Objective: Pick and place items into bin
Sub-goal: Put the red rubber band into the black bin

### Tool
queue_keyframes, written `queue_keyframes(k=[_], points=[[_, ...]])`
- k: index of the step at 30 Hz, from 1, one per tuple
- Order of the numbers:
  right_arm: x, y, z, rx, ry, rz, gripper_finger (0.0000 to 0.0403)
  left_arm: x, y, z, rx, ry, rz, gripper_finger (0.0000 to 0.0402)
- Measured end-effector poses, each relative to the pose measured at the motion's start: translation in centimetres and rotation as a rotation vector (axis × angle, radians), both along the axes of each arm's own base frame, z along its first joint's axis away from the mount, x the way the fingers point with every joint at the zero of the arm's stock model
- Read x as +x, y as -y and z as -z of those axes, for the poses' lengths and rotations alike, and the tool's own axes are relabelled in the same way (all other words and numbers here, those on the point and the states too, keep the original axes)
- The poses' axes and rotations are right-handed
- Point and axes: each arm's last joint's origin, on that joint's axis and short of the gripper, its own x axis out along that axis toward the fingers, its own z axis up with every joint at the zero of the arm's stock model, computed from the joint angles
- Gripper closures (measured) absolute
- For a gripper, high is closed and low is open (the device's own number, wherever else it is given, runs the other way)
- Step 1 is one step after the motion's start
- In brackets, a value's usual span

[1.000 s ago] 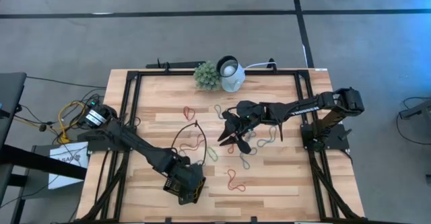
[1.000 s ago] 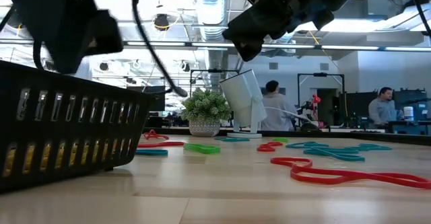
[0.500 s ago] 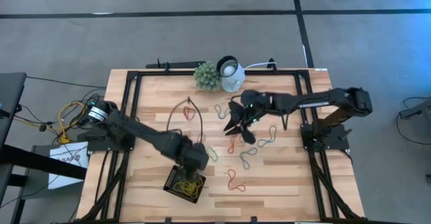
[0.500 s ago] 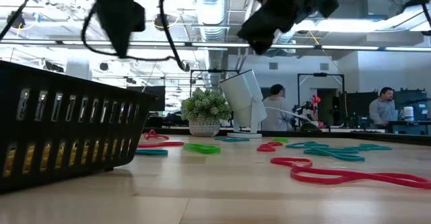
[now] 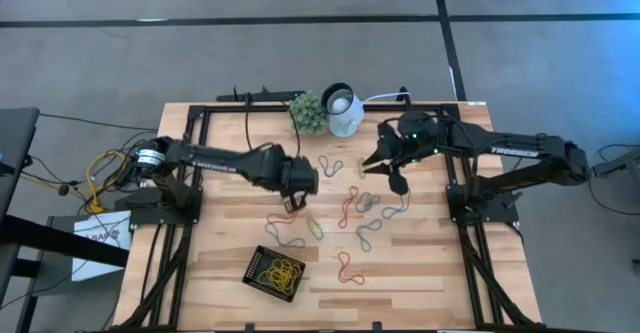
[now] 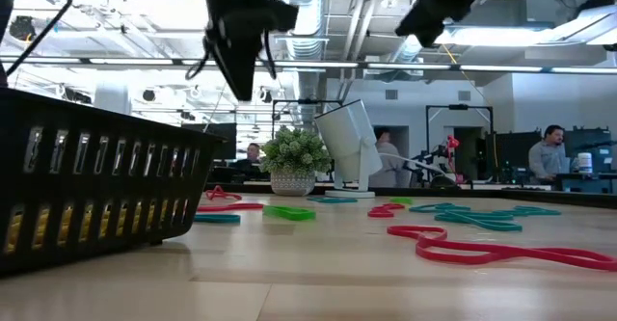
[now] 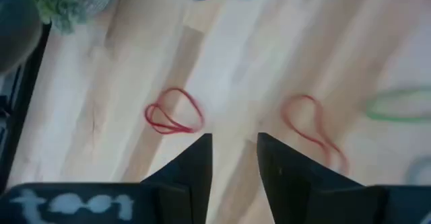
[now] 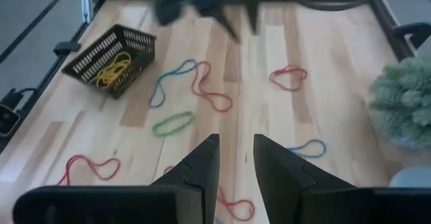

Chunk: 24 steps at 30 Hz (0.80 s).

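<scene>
Here the left gripper (image 7: 232,150) hangs above the table's middle, fingers slightly parted and empty, over two red bands (image 7: 174,114). The black bin (image 5: 275,272) holding yellow bands (image 5: 281,270) sits near the front edge. The right gripper (image 8: 234,158) hovers rightward, narrowly parted, empty.

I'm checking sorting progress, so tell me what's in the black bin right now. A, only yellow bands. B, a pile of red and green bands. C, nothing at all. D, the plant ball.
A: in the high view the black bin near the table's front edge holds a tangle of yellow bands, and the right wrist view shows the same.
</scene>
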Motion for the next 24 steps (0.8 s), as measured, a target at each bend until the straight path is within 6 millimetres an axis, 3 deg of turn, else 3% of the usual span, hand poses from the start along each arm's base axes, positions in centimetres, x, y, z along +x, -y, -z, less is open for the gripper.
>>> queue_keyframes(k=[7, 13, 24], points=[[-0.3, -0.1, 4.0, 0.029, -0.116, 0.003, 0.0316, -0.4, -5.4, 3.9, -0.193, -0.015, 0.044, 0.0315], [0.0, 0.0, 7.0, 0.109, -0.226, 0.054, 0.0316, -2.2, -8.7, 6.3, -0.194, -0.060, -0.090, 0.0324], [2.7, 0.6, 10.9, 0.138, -0.268, 0.075, 0.0316, -4.0, -9.9, 9.9, -0.218, -0.061, -0.164, 0.0324]])
